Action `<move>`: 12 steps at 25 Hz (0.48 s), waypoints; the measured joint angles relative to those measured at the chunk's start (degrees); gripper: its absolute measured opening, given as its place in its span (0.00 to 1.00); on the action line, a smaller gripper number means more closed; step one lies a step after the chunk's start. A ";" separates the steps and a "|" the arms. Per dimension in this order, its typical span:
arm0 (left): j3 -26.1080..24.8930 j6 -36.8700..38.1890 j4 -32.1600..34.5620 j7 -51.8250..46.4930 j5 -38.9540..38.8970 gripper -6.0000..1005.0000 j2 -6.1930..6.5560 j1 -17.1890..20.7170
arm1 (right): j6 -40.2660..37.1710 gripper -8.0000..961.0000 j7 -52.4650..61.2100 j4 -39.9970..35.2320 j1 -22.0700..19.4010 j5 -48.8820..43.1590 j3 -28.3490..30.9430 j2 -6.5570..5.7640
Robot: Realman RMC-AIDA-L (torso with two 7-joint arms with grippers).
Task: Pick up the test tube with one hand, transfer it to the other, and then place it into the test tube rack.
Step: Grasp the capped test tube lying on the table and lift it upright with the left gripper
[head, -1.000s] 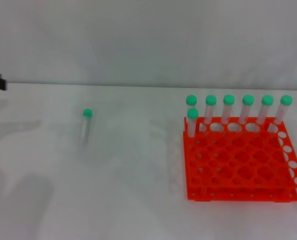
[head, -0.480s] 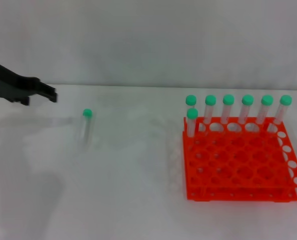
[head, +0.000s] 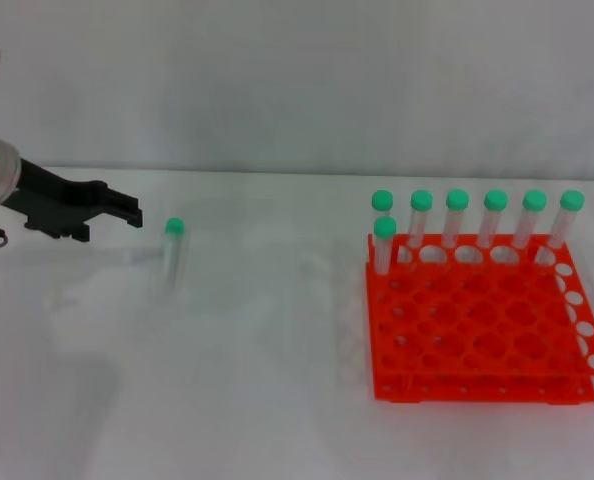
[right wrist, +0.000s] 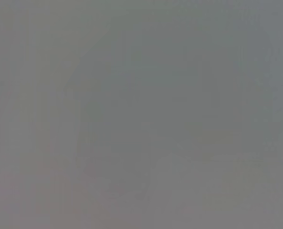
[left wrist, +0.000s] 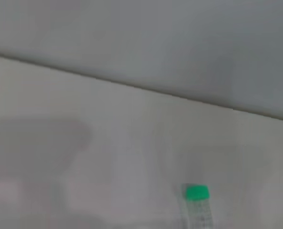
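Observation:
The test tube (head: pixel 170 256), clear with a green cap, lies alone on the white table left of centre, cap towards the back. It also shows in the left wrist view (left wrist: pixel 198 206). My left gripper (head: pixel 112 222), a black hand on a silver-grey forearm with a green light, hovers just left of the tube's cap, fingers spread and empty, apart from the tube. The orange-red test tube rack (head: pixel 482 330) stands at the right. My right gripper is out of view; the right wrist view shows only plain grey.
Several green-capped tubes (head: pixel 457 220) stand upright along the rack's back row, and one more (head: pixel 384 245) stands in the second row at its left. The grey wall runs behind the table.
My left gripper has come in from the left edge and moved right towards the lying tube. The tube and rack have not moved.

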 joint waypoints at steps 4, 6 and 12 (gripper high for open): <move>-0.05 -0.07 1.05 -1.24 -1.23 0.84 0.34 1.02 | 0.00 0.89 0.00 -0.06 0.49 -0.12 0.00 -0.06; -0.07 -0.24 1.57 -1.41 -1.87 0.84 0.34 1.29 | 0.00 0.89 -0.02 -0.21 0.57 -0.11 0.00 -0.12; -0.04 -2.51 4.52 -2.52 -1.51 0.84 0.35 1.47 | 0.00 0.89 -0.07 -0.46 0.61 -0.03 0.00 -0.19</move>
